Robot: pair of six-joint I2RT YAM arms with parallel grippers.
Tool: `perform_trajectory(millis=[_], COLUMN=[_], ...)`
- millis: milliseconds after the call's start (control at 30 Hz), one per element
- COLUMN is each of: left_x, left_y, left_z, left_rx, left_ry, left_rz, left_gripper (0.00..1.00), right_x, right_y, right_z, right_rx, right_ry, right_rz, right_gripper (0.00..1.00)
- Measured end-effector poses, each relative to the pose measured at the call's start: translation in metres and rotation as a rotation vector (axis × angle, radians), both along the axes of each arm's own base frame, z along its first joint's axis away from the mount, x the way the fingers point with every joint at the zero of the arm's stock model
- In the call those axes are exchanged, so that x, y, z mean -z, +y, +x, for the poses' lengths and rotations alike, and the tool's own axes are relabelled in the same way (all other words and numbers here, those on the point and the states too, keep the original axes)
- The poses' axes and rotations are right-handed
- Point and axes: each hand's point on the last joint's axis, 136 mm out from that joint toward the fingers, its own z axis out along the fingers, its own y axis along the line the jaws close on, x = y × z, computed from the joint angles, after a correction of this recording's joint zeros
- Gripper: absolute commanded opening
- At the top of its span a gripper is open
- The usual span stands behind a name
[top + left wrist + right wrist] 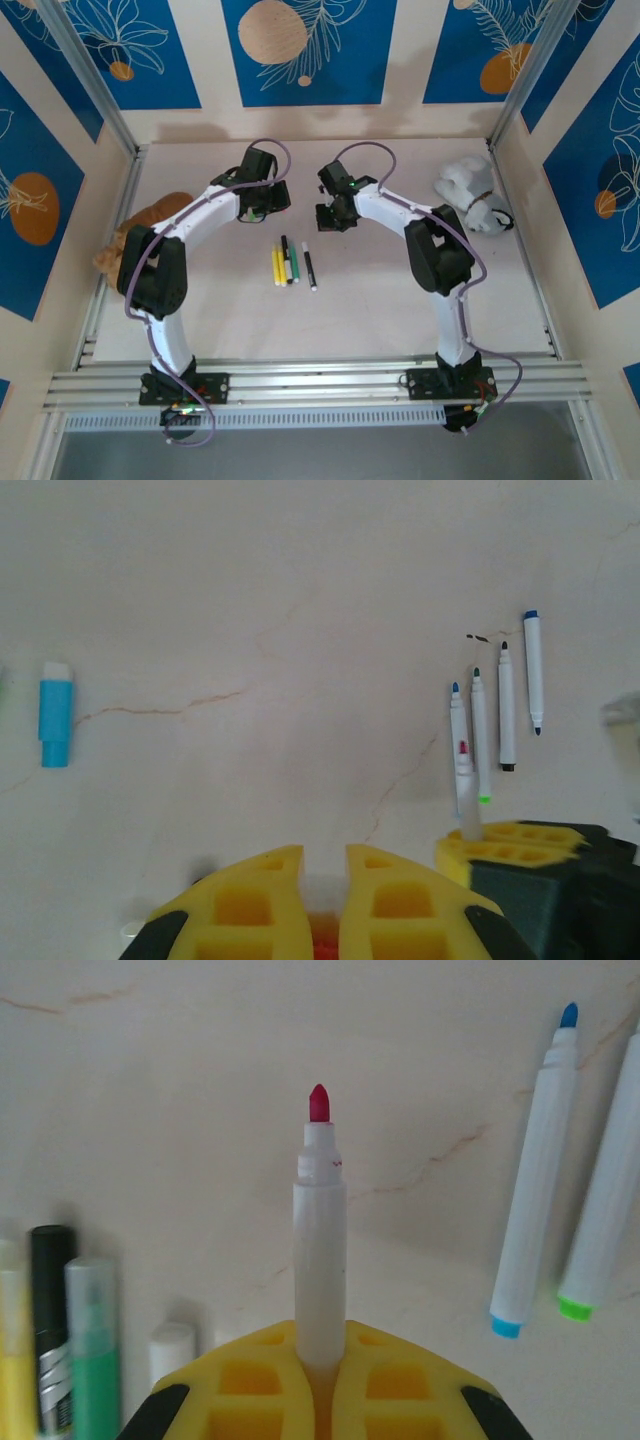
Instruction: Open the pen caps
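Note:
My right gripper (320, 1335) (333, 212) is shut on a white pen (320, 1230) that stands uncapped with its pink tip up. My left gripper (324, 855) (268, 198) is a short way to its left, shut on a small reddish pen cap (323, 925) that sits deep between the yellow fingers. A thick blue stick with a white end lies alone on the table. Yellow, black and green pieces (50, 1310) and a white stub (172, 1350) lie left of the held pen. Uncapped pens (506, 705) (540, 1170) lie in a row, and several pens (293, 265) show on the table between the arms.
An orange plush toy (150, 225) lies at the table's left edge. A white plush toy (470, 190) lies at the back right. Aluminium rails (320, 380) run along the near edge, by the arm bases.

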Motion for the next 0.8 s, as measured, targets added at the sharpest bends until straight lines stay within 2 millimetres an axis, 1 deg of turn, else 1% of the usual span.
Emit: perform_trajectory(millis=[33,100,133,233,267,467,633,700,800], left_x=[0.000,0.000,0.000,0.000,0.000,0.001,0.002,0.003,0.007], left_y=[0.000,-0.001,-0.001,-0.001,-0.001,-0.001,-0.001,-0.001,0.000], left_z=[0.000,-0.001,-0.001,-0.001,-0.001,-0.002,-0.004,-0.005,-0.009], left_rx=[0.002,0.009,0.010,0.017,0.019,0.023,0.030,0.032,0.032], left_ry=[0.001,-0.001,-0.001,-0.001,-0.001,0.002,0.011,0.014,0.023], left_rz=[-0.002,0.000,0.001,0.003,0.003,0.002,0.004,0.005,0.009], left_gripper=[0.00,0.00,0.00,0.00,0.00,0.00,0.00,0.00,0.00], right_x=[0.005,0.013,0.016,0.019,0.018,0.014,0.014,0.014,0.012], right_y=[-0.002,-0.004,-0.006,-0.011,-0.012,-0.014,-0.015,-0.011,0.002], right_z=[-0.001,-0.003,-0.003,-0.005,-0.004,-0.001,0.000,0.000,-0.006], right_rx=[0.002,0.004,0.007,0.014,0.015,0.023,0.025,0.018,-0.008], right_ry=[0.012,0.033,0.039,0.046,0.045,0.032,0.024,0.013,0.014], right_rz=[-0.014,-0.034,-0.045,-0.073,-0.078,-0.094,-0.105,-0.092,-0.054], right_gripper=[0.10,0.14,0.18,0.31,0.32,0.32,0.29,0.28,0.27])
